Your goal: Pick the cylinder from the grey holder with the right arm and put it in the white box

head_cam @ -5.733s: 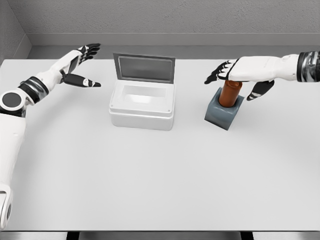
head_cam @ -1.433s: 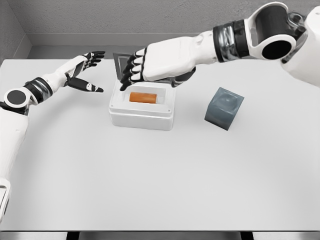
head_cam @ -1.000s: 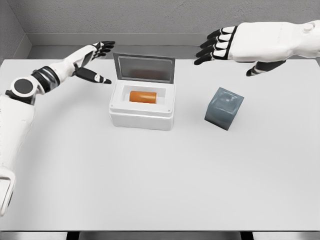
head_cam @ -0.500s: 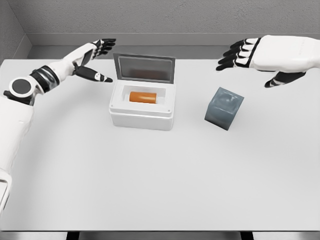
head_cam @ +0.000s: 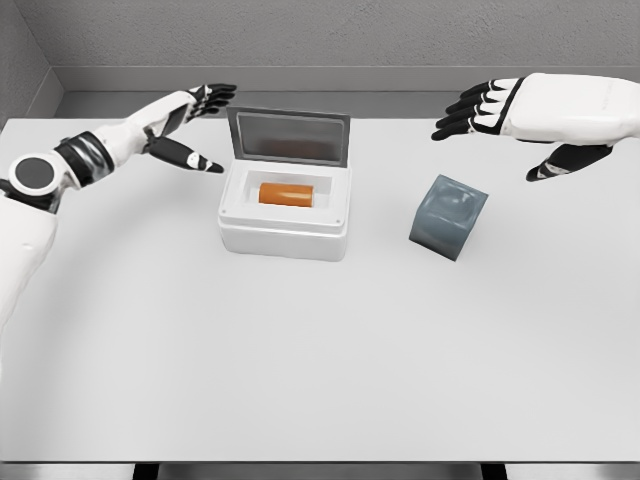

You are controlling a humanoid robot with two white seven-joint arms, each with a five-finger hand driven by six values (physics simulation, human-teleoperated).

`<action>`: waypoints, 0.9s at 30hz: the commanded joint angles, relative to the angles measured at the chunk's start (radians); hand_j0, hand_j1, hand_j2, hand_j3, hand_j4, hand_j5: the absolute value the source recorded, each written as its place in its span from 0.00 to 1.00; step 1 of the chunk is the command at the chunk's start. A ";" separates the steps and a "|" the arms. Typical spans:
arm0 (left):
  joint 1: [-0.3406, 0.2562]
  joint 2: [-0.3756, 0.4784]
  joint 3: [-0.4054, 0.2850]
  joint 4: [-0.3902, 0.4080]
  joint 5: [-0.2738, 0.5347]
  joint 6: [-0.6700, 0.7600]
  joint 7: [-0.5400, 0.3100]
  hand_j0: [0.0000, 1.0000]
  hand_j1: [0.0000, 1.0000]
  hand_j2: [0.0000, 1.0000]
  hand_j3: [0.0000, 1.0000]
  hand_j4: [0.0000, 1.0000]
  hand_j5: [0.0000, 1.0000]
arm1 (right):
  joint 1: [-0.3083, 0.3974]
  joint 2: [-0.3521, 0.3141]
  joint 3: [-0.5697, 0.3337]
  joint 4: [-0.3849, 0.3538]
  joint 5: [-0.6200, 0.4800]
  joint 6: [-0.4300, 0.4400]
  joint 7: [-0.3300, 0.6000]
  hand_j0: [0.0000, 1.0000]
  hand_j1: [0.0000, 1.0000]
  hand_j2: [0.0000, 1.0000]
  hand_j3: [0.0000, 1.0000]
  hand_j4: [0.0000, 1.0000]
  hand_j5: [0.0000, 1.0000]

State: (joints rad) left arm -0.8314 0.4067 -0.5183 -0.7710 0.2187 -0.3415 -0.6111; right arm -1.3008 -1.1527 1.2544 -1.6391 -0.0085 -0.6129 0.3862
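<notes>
Cylinder (head_cam: pixel 287 194) is lying inside the white box (head_cam: pixel 285 235); right hand (head_cam: pixel 520 110) is hovering empty, fingers spread; placing seems done.

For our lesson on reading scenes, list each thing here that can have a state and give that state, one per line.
Cylinder: lying on its side in the box.
Box: open, lid upright at the back.
Holder: empty, on the table.
Right hand: open, holding nothing, above the holder.
Left hand: open, holding nothing, left of the box.
</notes>
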 commanded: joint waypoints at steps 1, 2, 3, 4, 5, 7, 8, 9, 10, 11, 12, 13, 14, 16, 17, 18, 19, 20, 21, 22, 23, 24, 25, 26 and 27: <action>0.002 0.024 -0.019 -0.036 0.033 0.001 0.000 1.00 1.00 1.00 1.00 1.00 1.00 | 0.000 -0.001 -0.001 0.001 -0.007 0.002 0.000 1.00 1.00 1.00 1.00 1.00 1.00; 0.003 0.027 -0.020 -0.042 0.034 0.001 0.000 1.00 1.00 1.00 1.00 1.00 1.00 | 0.000 -0.001 -0.001 0.001 -0.007 0.002 -0.001 1.00 1.00 1.00 1.00 1.00 1.00; 0.003 0.027 -0.020 -0.044 0.034 -0.004 0.000 1.00 1.00 1.00 1.00 1.00 1.00 | 0.000 -0.001 -0.001 0.001 -0.008 0.002 0.000 1.00 1.00 1.00 1.00 1.00 1.00; 0.003 0.027 -0.023 -0.045 0.034 -0.004 0.000 1.00 1.00 1.00 1.00 1.00 1.00 | 0.000 0.002 -0.001 0.001 -0.008 0.002 0.000 1.00 1.00 1.00 1.00 1.00 1.00; 0.003 0.029 -0.045 -0.053 0.034 -0.004 0.000 1.00 1.00 1.00 1.00 1.00 1.00 | -0.002 0.002 -0.001 0.001 -0.008 0.002 0.000 1.00 1.00 1.00 1.00 1.00 1.00; 0.003 0.029 -0.060 -0.065 0.045 -0.005 0.000 1.00 1.00 1.00 1.00 1.00 1.00 | -0.002 0.004 -0.001 0.001 -0.008 0.002 0.000 1.00 1.00 1.00 1.00 1.00 1.00; 0.002 0.027 -0.069 -0.067 0.047 -0.005 0.000 1.00 1.00 1.00 1.00 1.00 1.00 | -0.002 0.005 -0.001 0.001 -0.008 0.002 0.000 1.00 1.00 1.00 1.00 1.00 1.00; 0.002 0.027 -0.080 -0.074 0.047 -0.005 0.000 1.00 1.00 1.00 1.00 1.00 1.00 | -0.002 0.005 -0.001 0.001 -0.008 0.002 0.000 1.00 1.00 1.00 1.00 1.00 1.00; 0.002 0.027 -0.086 -0.079 0.047 -0.005 0.000 1.00 1.00 1.00 1.00 1.00 1.00 | -0.002 0.005 -0.001 0.001 -0.008 0.002 0.000 1.00 1.00 1.00 1.00 1.00 1.00; 0.002 0.027 -0.088 -0.080 0.048 -0.005 0.000 1.00 1.00 1.00 1.00 1.00 1.00 | -0.002 0.005 -0.001 0.001 -0.008 0.002 0.000 1.00 1.00 1.00 1.00 1.00 1.00; 0.003 0.029 -0.088 -0.087 0.047 -0.005 0.000 1.00 1.00 1.00 1.00 1.00 1.00 | -0.002 0.005 -0.001 0.001 -0.008 0.002 0.000 1.00 1.00 1.00 1.00 1.00 1.00; 0.005 0.032 -0.088 -0.093 0.048 -0.005 0.000 1.00 1.00 1.00 1.00 1.00 1.00 | -0.002 0.005 -0.001 0.001 -0.008 0.002 0.000 1.00 1.00 1.00 1.00 1.00 1.00; 0.005 0.043 -0.088 -0.106 0.048 -0.005 0.000 1.00 1.00 1.00 1.00 1.00 1.00 | -0.002 0.005 -0.001 0.001 -0.008 0.002 0.000 1.00 1.00 1.00 1.00 1.00 1.00; 0.015 0.053 -0.089 -0.122 0.056 -0.005 0.000 1.00 1.00 1.00 1.00 1.00 1.00 | -0.002 0.007 -0.001 0.002 -0.008 0.002 0.000 1.00 1.00 1.00 1.00 1.00 1.00; 0.018 0.064 -0.089 -0.129 0.074 -0.005 0.000 1.00 1.00 1.00 1.00 1.00 1.00 | -0.002 0.007 -0.001 0.002 -0.008 0.002 0.000 1.00 1.00 1.00 1.00 1.00 1.00; 0.021 0.064 -0.089 -0.129 0.077 -0.005 0.000 1.00 1.00 1.00 1.00 1.00 1.00 | -0.002 0.007 -0.001 0.002 -0.008 0.002 0.000 1.00 1.00 1.00 1.00 1.00 1.00; 0.025 0.066 -0.089 -0.133 0.077 -0.005 0.000 1.00 1.00 1.00 1.00 1.00 1.00 | -0.002 0.007 -0.001 0.002 -0.008 0.002 0.000 1.00 1.00 1.00 1.00 1.00 1.00; 0.025 0.075 -0.089 -0.142 0.077 -0.005 0.000 1.00 1.00 1.00 1.00 1.00 1.00 | -0.002 0.007 -0.001 0.002 -0.008 0.002 0.000 1.00 1.00 1.00 1.00 1.00 1.00; 0.025 0.086 -0.088 -0.148 0.079 -0.005 0.000 1.00 1.00 1.00 1.00 1.00 1.00 | 0.000 0.007 0.000 0.002 -0.008 0.002 0.000 1.00 1.00 1.00 1.00 1.00 1.00; 0.028 0.087 -0.089 -0.151 0.088 -0.005 0.000 1.00 1.00 1.00 1.00 1.00 1.00 | 0.000 0.007 -0.001 0.002 -0.008 0.002 0.002 1.00 1.00 1.00 1.00 1.00 1.00; 0.032 0.089 -0.088 -0.160 0.091 -0.005 0.000 1.00 1.00 1.00 1.00 1.00 1.00 | 0.000 0.008 0.000 0.002 -0.008 0.002 0.002 1.00 1.00 1.00 1.00 1.00 1.00; 0.034 0.101 -0.089 -0.168 0.093 -0.005 0.000 1.00 1.00 1.00 1.00 1.00 1.00 | 0.000 0.008 0.000 0.002 -0.008 0.002 0.002 1.00 1.00 1.00 1.00 1.00 1.00; 0.038 0.104 -0.088 -0.171 0.100 -0.005 0.000 1.00 1.00 1.00 1.00 1.00 1.00 | 0.000 0.008 0.000 0.002 -0.008 0.002 0.002 1.00 1.00 1.00 1.00 1.00 1.00; 0.040 0.109 -0.089 -0.183 0.102 -0.005 0.000 1.00 1.00 1.00 1.00 1.00 1.00 | 0.000 0.010 0.002 0.002 -0.008 0.002 0.000 1.00 1.00 1.00 1.00 1.00 1.00; 0.041 0.110 -0.089 -0.192 0.102 -0.005 0.000 1.00 1.00 1.00 1.00 1.00 1.00 | 0.000 0.010 0.002 0.002 -0.008 0.002 0.002 1.00 1.00 1.00 1.00 1.00 1.00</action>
State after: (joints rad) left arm -0.7839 0.5068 -0.6078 -0.9449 0.3084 -0.3478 -0.6111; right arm -1.3008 -1.1417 1.2568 -1.6365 -0.0109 -0.6129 0.3883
